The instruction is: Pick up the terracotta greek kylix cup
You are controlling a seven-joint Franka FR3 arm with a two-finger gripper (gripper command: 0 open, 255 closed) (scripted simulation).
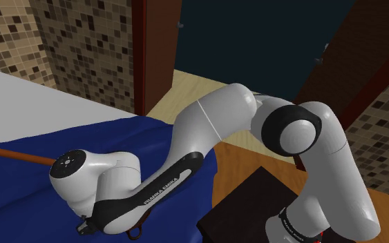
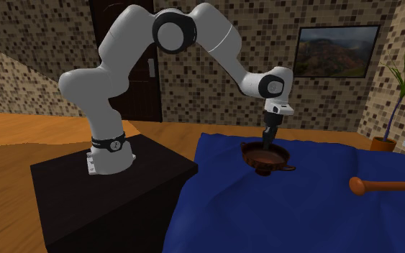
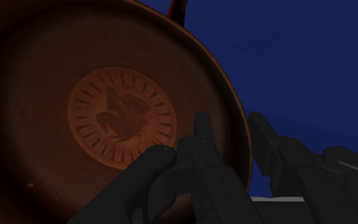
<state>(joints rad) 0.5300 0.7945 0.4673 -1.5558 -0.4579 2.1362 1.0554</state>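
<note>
In the shoulder view the white arm (image 1: 186,138) bends low over the blue cover (image 1: 20,186), the second exterior view places the gripper (image 2: 267,138) down at the brown kylix cup (image 2: 265,159) on that cover, and the wrist view adds the detail: fingers (image 3: 203,137) apart, straddling its rim, apparently to pinch the wall.

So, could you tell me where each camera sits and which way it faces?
Shoulder view: beside and behind the stand, looking down over the blue cloth; the white arm crosses it.
Second exterior view: standing off, facing the whole arm, gripper at the kylix cup.
Wrist view: on the hand, looking into the cup's bowl past both open fingers.
Shared: the last two both show gripper and cup.
</note>
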